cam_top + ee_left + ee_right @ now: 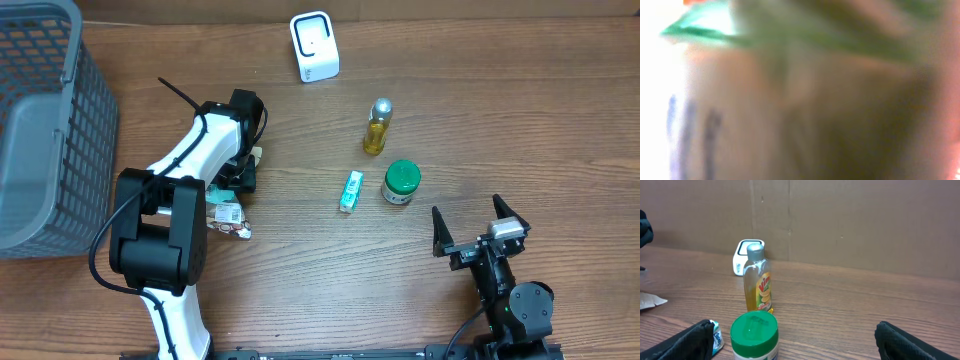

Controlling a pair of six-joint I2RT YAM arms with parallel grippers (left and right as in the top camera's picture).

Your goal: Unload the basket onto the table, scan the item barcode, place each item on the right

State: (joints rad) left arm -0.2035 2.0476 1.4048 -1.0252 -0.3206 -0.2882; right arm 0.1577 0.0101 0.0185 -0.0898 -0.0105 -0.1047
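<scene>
**A:** Far to the left of the green-lidded jar (401,181), what does that grey basket (95,120) hold?

**B:** From overhead only its own lattice walls and grey floor show, and part of it runs out of the picture.

**A:** And the jar itself?

**B:** It stands upright with the lid on, so its contents are hidden. Just behind it, toward the white scanner (314,45), a bottle (375,135) of yellow liquid stands upright with its silver cap on. Just left of the jar lies a small teal sachet (350,190), its long axis running toward the scanner.

**A:** Where is the item to scan?

**B:** The crinkled packet (230,218) lies flat on the table (300,290), well left of the jar and partly under the left arm (190,150).

**A:** Which way does it point?

**B:** Its visible end, white with red print, stretches roughly sideways with one tip toward the jar. The arm hides the rest, so I cannot tell its true long axis.

**A:** Is the left gripper (241,177) holding it?

**B:** It sits just beyond the packet's visible end, on the scanner side. Its jaws are hidden from overhead, and its wrist camera gives only a pale tan blur with a green edge. I cannot tell whether it grasps or has let go.

**A:** And the right gripper (466,206)?

**B:** It is to the right of the jar and nearer the robot, apart from it, with its jaws spread wide and released.
</scene>
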